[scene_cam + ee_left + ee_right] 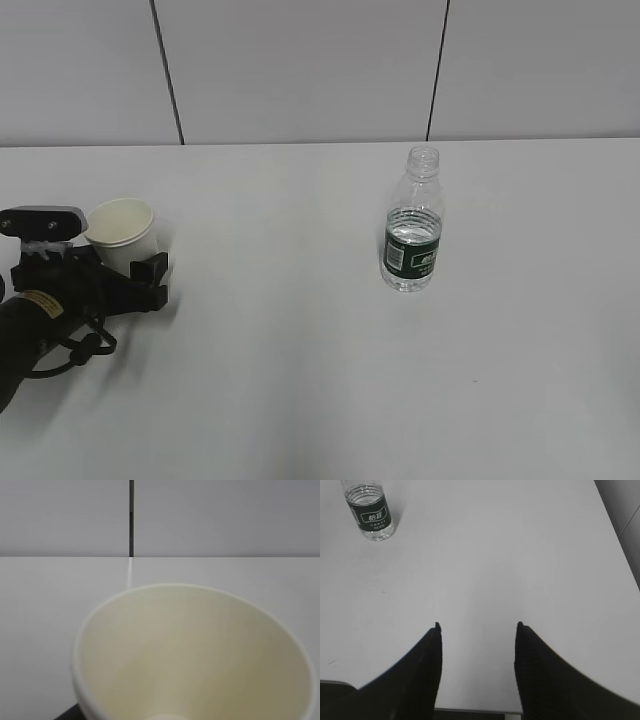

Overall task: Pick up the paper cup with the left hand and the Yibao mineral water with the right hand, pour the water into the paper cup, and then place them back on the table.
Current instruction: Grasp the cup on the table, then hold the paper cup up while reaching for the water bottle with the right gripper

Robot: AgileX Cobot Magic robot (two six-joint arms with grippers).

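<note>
The paper cup (121, 231) stands upright at the left of the table (300, 350). My left gripper (140, 264) reaches around it from the left, with one black finger (152, 277) against the cup's front side and the other hidden behind the cup. In the left wrist view the cup's empty inside (195, 655) fills the frame, and only a dark sliver of a finger (66, 714) shows. The Yibao mineral water bottle (412, 222) stands uncapped right of centre and also shows in the right wrist view (370, 511). My right gripper (477, 626) is open, empty, and far from the bottle.
The white wall with dark panel seams (168, 70) rises behind the table's far edge. In the right wrist view the table's near edge (470, 711) lies under the fingers and its right edge (615, 530) runs along the upper right.
</note>
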